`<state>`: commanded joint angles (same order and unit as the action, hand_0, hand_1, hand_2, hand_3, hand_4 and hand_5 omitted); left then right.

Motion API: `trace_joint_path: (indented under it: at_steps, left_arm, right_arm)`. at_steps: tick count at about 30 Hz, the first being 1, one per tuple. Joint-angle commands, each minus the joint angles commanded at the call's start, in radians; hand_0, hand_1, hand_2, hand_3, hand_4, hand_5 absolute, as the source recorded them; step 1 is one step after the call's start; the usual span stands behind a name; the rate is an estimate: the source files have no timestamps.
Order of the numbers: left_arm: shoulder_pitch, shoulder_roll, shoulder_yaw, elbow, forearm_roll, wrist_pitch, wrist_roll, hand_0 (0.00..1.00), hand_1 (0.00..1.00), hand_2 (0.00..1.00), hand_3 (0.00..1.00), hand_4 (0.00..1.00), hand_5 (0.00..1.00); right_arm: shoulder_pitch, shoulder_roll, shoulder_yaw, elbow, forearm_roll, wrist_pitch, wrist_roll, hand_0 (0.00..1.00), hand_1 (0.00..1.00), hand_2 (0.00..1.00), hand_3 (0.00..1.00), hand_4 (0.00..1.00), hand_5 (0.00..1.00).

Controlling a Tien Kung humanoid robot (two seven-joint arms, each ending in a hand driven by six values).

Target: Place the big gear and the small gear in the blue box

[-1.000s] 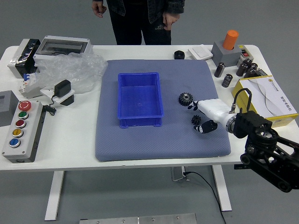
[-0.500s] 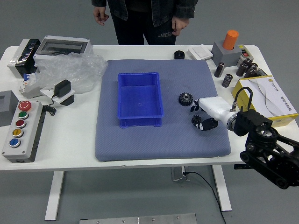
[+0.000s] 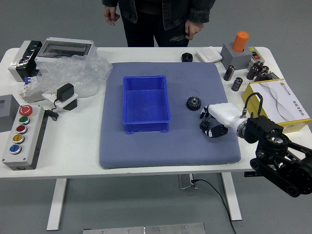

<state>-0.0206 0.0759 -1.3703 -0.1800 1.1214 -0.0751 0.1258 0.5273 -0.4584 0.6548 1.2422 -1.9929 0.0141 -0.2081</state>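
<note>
My right hand (image 3: 206, 124) reaches in from the right over the blue-grey mat (image 3: 146, 151), its fingers partly bent but apart. The small dark gear (image 3: 204, 125) lies on the mat at the opening between the upper fingers and the lower black digit; whether they touch it cannot be made out. Just beyond the hand, the big black gear (image 3: 193, 103) lies flat on the mat. Left of both gears stands the blue box (image 3: 145, 127), its inside bare. My left hand is out of view.
A yellow box (image 3: 292, 126) with papers is under and behind the right forearm. Dark cylinders (image 3: 229, 73) stand at the back right. Plastic wrap (image 3: 73, 73) and a button panel (image 3: 24, 141) are left. A person stands at the far side, hands (image 3: 194, 28) hanging down.
The upper fingers of my right hand have bent inward, nearer the small gear. Both gears and the box have stayed put. The person has shifted to the right.
</note>
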Motion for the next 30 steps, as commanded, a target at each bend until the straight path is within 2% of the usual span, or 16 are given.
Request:
trace_joint_path:
  at_steps: [2,3,15,30]
  left_arm:
    - [0.000,0.000,0.001,0.000,-0.001,0.000,0.000,0.731,0.681,0.714,0.714,0.441,0.020]
    - [0.000,0.000,0.001,0.000,-0.001,0.000,0.000,0.731,0.681,0.715,0.716,0.441,0.021]
    - [0.000,0.000,0.004,0.000,-0.006,0.001,-0.001,0.732,0.682,0.713,0.715,0.439,0.022]
    - [-0.001,0.002,0.004,0.000,-0.008,0.002,-0.003,0.732,0.682,0.709,0.711,0.433,0.023]
  right_arm:
    - [0.000,0.000,-0.001,-0.002,-0.002,-0.005,0.003,0.683,0.610,0.670,0.637,0.693,0.223]
    - [0.001,0.001,-0.001,-0.002,-0.003,-0.007,0.004,0.683,0.565,0.602,0.606,0.657,0.224]
    - [0.000,0.005,-0.005,-0.002,-0.021,-0.019,0.001,0.692,0.545,0.560,0.589,0.662,0.198]
    - [-0.007,0.009,-0.016,0.007,-0.029,-0.016,-0.022,0.686,0.542,0.562,0.593,0.673,0.218]
